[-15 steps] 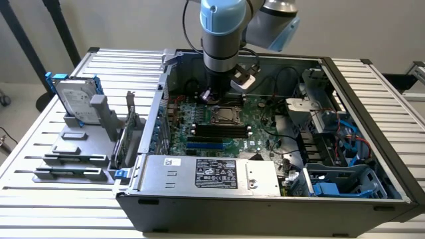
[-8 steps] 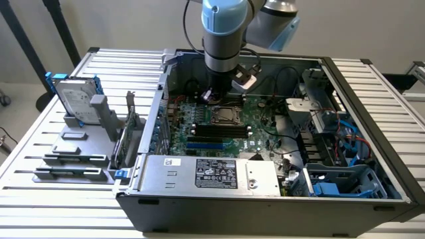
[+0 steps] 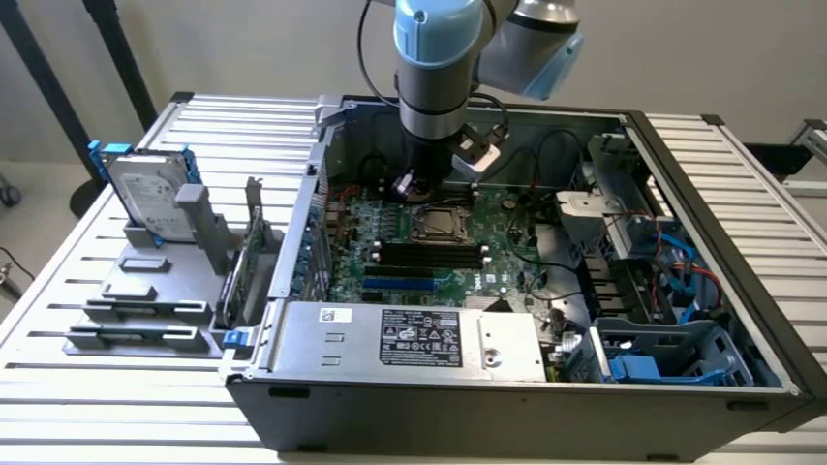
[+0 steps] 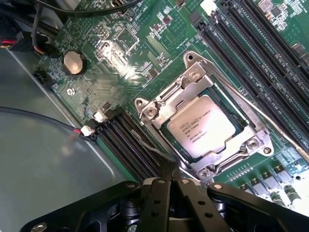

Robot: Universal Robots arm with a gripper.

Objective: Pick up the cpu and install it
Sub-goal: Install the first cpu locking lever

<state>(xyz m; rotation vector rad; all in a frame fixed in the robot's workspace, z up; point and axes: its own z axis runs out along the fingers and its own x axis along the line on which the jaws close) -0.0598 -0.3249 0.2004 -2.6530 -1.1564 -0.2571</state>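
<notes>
One chip, one claw, and the whole thing comes down to how those two line up, so here's what I'm seeing from my end. The cpu [image 4: 203, 131] is sitting in the socket frame [image 4: 251, 145] on the motherboard [image 4: 120, 53], silver top plate facing up, printed text readable, with the metal bracket around all four sides. Going by the wrist cam, the gripper [image 4: 170, 180] has its fingers pinched together with nothing between them, so it's carrying nothing. From the claw tips the chip lies toward about 1 o'clock, close but not touching, with the corner of the bracket in between. The chip is square so no real long axis, but its edges run diagonally across the wrist picture, roughly parallel to the black memory slots [image 4: 128, 145] flanking the socket.

In the exterior view the gripper [image 3: 416, 186] hangs inside the open computer case [image 3: 517, 402], just above the socket [image 3: 437, 225], which lies toward 6 o'clock from it. As for containers: the case holds the board, the power supply [image 3: 413, 337] along the near edge and blue drive bays [image 3: 646, 363] at 4 o'clock. Outside the case, at 9 o'clock, a grey rack [image 3: 136, 325] holds the hard drive [image 3: 145, 194] standing upright in its blue frame.

My read: the chip already looks seated.
</notes>
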